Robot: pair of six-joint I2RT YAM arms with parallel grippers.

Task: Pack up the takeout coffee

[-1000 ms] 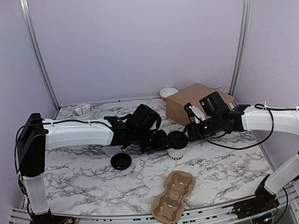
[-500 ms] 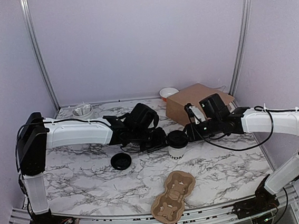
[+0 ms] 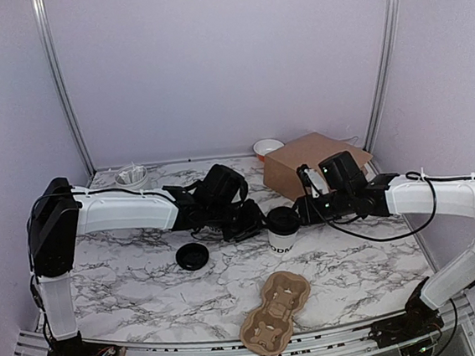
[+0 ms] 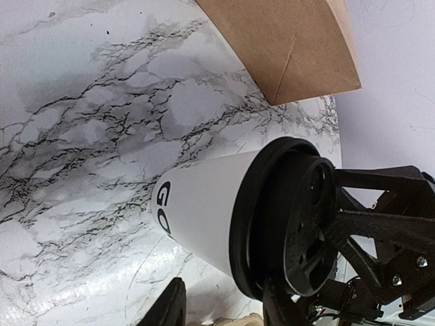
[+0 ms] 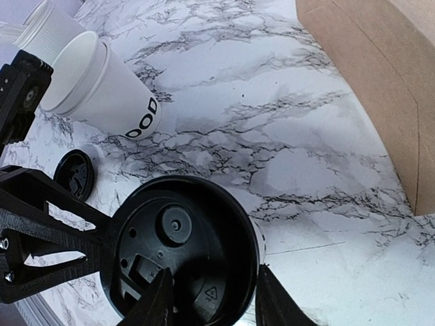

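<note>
Takeout coffee: small white paper cup with black lettering and a round black plastic lid (image 3: 282,231), standing upright mid-bench, just in front of the brown box. The lid is on top and the contents are hidden.
Second cup: open-topped white paper cup with black lettering (image 5: 102,88), seen only from the right wrist, on the bench beyond the takeout cup. Its contents cannot be made out.
Loose lid: 1 round black plastic lid (image 3: 193,255), flat on the white marble-pattern bench (image 3: 147,292), left of the takeout cup and apart from it.
Stick holder: white container of thin sticks (image 3: 130,176) at the far left corner.
Bowl: small bowl, white inside and orange outside (image 3: 266,147), at the back wall, behind the box.
Box: brown cardboard box (image 3: 308,164), far right of the bench.
Carrier: brown moulded-pulp cup carrier with 2 wells (image 3: 276,311) at the near edge, well apart from the cup.
Left arm (image 3: 127,212): forearm level across the bench, with the wrist at the cup's left side.
Left fingers (image 4: 168,309): partway apart, at the lid rim and upper wall of the cup. I cannot tell whether they grip it.
Right arm (image 3: 437,195): elbow low at the right, forearm level and pointing left.
Right fingers (image 5: 158,302): partway apart at the right edge of the lid. I cannot tell whether they grip or press it.
</note>
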